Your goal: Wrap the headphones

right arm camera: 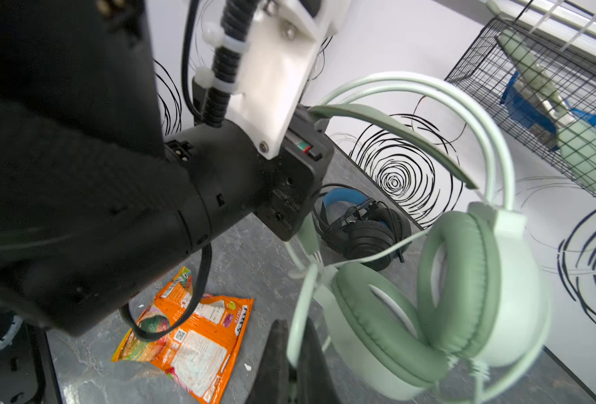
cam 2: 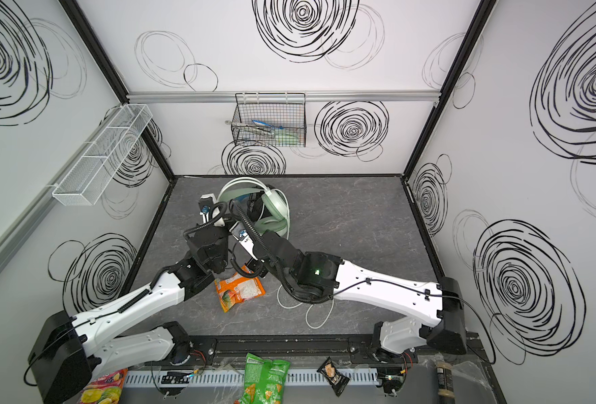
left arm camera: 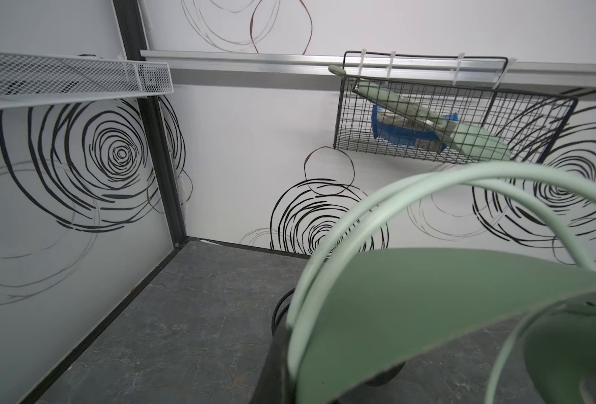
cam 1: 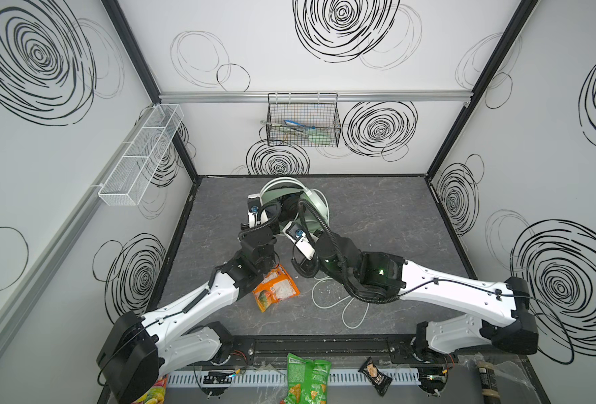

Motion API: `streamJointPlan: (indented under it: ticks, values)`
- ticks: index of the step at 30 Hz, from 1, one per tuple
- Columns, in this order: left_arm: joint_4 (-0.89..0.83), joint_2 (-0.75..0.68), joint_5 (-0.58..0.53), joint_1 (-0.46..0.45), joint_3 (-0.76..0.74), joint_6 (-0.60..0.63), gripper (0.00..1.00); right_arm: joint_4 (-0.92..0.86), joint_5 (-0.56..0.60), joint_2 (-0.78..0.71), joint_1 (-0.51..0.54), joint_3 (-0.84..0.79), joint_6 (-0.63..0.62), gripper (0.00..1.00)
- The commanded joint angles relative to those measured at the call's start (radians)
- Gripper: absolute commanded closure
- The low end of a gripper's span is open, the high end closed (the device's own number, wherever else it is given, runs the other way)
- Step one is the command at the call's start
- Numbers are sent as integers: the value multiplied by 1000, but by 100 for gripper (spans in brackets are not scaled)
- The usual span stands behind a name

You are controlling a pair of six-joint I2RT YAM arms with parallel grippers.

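White-walled booth w/ black scribbled spirals; dark grey marbled tabletop [cam 1: 377, 217]. At back centre of the table, the mint-green headset [cam 1: 319, 204] hangs raised btwn the two arms, headband arched upward, its two padded earcups side by side. L gripper [left arm camera: 284, 353] is clamped on the headset's broad inner band. Only one black finger shows in the L wrist view, lying against that band. R gripper [right arm camera: 293, 330] has its fingers pressed together on the whitish cable [right arm camera: 298, 300], close to the earcups. The rest of that cable trails down and lies in loose loops on the table under the R arm in both top views. The black headset [right arm camera: 364, 232], w/ blue lining, lies on the table beside the back wall, behind the mint one, thin black cord bunched on it. An orange snack packet [cam 1: 277, 288] lies flat near the table's middle, partly under the L arm. A black wire basket [cam 1: 303, 120] hangs on the back wall w/ green & blue items inside. A white mesh shelf [cam 1: 142, 154] is fixed to the wall at left in both top views.
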Motion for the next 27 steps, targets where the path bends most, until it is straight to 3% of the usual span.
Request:
streamJointPlan:
  ticks: [1, 6, 10, 19, 27]
  values:
    - [175, -42, -28, -7, -3, 130, 100, -114, 56, -49, -10, 71, -39, 100]
    - [69, -53, 48, -23, 17, 148, 100, -221, 95, -59, -35, 140, -88, 100]
    - [23, -62, 13, -58, 21, 196, 100, -315, 159, -64, -37, 180, -114, 100]
    - [152, -20, -101, -85, 13, 292, 100, -349, 92, -140, -4, 182, -50, 100]
    - [367, 57, -159, -92, 22, 511, 100, -456, 115, -156, 69, 221, 43, 100]
